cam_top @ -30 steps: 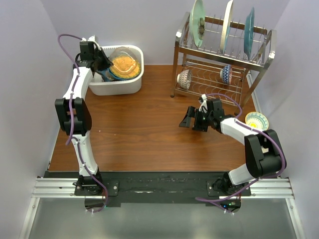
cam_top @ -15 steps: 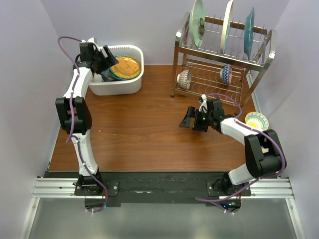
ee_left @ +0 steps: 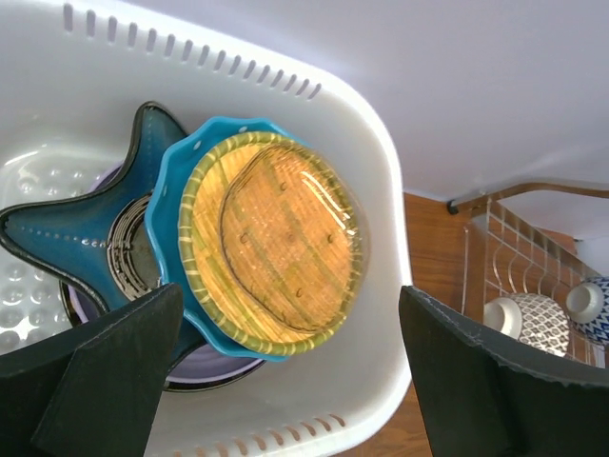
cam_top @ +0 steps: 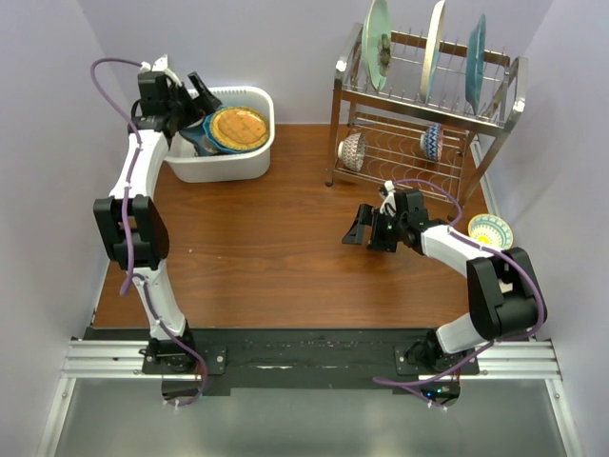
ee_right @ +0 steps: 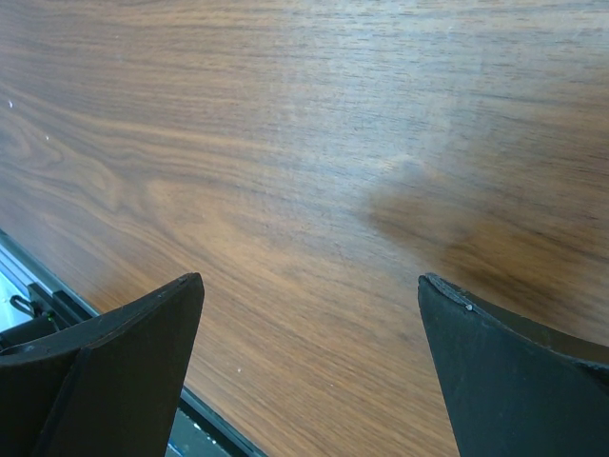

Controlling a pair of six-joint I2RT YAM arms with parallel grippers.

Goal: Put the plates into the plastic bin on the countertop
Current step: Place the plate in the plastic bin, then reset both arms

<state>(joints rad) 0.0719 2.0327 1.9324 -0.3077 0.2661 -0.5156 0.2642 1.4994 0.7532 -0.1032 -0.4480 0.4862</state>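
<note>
Amber plate [ee_left: 276,243] lies nested on the teal scalloped plate [ee_left: 67,228] in the plastic bin [ee_left: 381,190], stable I judge; my left gripper [ee_left: 290,295] above gapes empty, right gripper [ee_right: 309,281] too.

Bare countertop [cam_top: 276,228] lies open between the bin [cam_top: 221,172] at far left and the dish rack [cam_top: 339,95] at far right. Inside the bin, stacked plates [ee_left: 276,248] fill the right part up to the wall, while a strip of floor at the left end is free. Upright plates [cam_top: 377,43] line the rack's top tier and bowls [cam_top: 353,149] sit on the lower one. A small bowl [cam_top: 490,229] lies at the right edge, on the near side of the rack.
</note>
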